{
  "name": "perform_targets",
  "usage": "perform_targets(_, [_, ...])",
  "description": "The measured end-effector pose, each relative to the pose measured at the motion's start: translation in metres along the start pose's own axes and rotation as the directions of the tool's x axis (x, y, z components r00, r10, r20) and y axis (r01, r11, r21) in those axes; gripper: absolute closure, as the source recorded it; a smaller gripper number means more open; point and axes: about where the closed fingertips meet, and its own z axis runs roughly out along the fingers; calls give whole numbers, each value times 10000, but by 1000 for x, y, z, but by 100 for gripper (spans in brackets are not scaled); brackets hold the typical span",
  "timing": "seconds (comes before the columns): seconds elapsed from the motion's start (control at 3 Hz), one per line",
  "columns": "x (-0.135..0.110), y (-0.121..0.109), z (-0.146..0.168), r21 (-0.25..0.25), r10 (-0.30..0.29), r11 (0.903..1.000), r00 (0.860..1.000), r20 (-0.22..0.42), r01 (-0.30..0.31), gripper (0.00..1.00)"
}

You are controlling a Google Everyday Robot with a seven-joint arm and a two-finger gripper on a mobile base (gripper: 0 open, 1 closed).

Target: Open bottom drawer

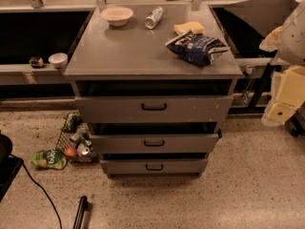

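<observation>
The grey three-drawer cabinet (152, 56) stands in the middle of the camera view. The bottom drawer (119, 166) is the slimmest front, lowest of the three, with a small black loop handle (154, 167) at its centre. It stands a little out from the cabinet, with a dark gap above it. The middle drawer (119, 143) and the tall top drawer (109, 109) also stand slightly out. My gripper (279, 111) hangs at the right edge of the view, well to the right of the cabinet and above the bottom drawer's height. It touches nothing.
On the cabinet top lie a bowl (116, 15), a can (154, 17), a yellow sponge (188, 27) and a blue chip bag (198, 46). On the floor to the left are a wire basket of items (76, 144), a green pouch (48, 159) and a black cable (45, 194). A black rod (81, 211) lies in front.
</observation>
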Motion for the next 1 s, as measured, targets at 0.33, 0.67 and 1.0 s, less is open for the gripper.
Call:
perform_targets(0.33, [0, 0, 0, -2, -2, 10000, 10000, -1, 2, 0])
perform_targets(0.67, [-5, 2, 10, -295, -292, 9992, 9995, -128, 288, 0])
perform_targets(1.0, [-12, 15, 50, -905, -761, 9928, 9967, 280, 784, 0])
